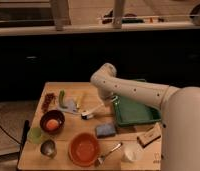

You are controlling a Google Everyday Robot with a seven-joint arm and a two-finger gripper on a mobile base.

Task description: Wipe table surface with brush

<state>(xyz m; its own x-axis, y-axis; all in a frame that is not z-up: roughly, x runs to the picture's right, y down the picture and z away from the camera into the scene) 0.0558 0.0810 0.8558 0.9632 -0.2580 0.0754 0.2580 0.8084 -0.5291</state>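
Your pincer sits a little below the middle of the frame, below the bend of the white arm that reaches in from the lower right. It hangs low over the worktop, just beside the left rim of the green tray. You cannot tell how far the pincer is open, but it has hold of the brush by its handle.

The brush is held slantwise at the centre of the worktop. The upper end of its white handle meets the pincer, and its dark head points down and left, resting on the wood.

Below the brush you see the blue-grey sponge. The orange bowl stands at the lower centre, with the metal utensil just to its right. A dark red bowl stands left of the brush head, well apart from it.
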